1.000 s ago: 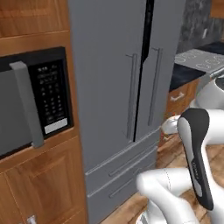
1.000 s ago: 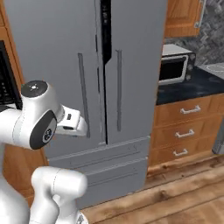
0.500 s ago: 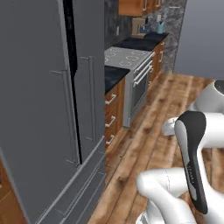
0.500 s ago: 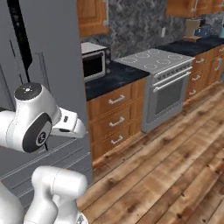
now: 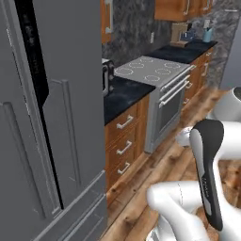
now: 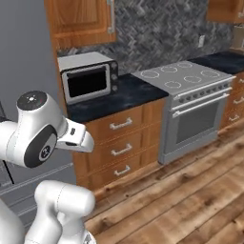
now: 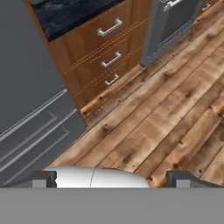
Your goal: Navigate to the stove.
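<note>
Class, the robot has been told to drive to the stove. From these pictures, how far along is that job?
Done: the stove is in sight of both base cameras, past the toaster oven and the drawers. In hand: the base stands by the grey fridge, with the stove off to one side. Left: cross the wood floor and stop squarely before the oven door.
</note>
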{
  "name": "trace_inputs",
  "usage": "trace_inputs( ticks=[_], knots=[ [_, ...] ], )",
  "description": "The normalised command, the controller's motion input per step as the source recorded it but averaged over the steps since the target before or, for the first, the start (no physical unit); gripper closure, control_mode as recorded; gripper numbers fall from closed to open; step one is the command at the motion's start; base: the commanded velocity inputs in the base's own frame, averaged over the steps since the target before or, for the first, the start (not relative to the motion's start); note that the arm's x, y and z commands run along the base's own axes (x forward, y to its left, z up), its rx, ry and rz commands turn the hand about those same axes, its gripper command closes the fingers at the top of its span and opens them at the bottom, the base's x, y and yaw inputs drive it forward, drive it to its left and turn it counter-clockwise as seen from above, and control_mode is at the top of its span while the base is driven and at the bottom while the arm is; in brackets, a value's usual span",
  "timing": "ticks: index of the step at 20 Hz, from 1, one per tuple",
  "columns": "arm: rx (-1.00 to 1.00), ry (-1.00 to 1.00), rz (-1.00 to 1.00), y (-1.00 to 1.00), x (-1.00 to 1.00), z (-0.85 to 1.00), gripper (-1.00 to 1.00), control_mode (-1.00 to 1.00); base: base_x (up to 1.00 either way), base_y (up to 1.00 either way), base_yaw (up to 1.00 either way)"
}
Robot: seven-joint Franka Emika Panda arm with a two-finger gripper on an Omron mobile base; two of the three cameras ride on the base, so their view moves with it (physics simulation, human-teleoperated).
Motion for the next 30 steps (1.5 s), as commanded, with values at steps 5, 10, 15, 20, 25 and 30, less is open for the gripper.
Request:
trace_inputs(
  ticks=[5,10,15,20,25,30],
  knots=[
    [0.0,0.0,0.0,0.0,0.0,0.0,-1.0,1.0,0.95,-1.0,0.39],
    [0.0,0.0,0.0,0.0,0.0,0.0,-1.0,1.0,0.47,-1.0,0.39],
    [0.0,0.0,0.0,0.0,0.0,0.0,-1.0,1.0,0.01,-1.0,0.52],
    [0.0,0.0,0.0,0.0,0.0,0.0,-1.0,1.0,-0.03,-1.0,0.41],
    [0.0,0.0,0.0,0.0,0.0,0.0,-1.0,1.0,-0.06,-1.0,0.39],
    [0.0,0.0,0.0,0.0,0.0,0.0,-1.0,1.0,-0.01,-1.0,0.37]
  ],
)
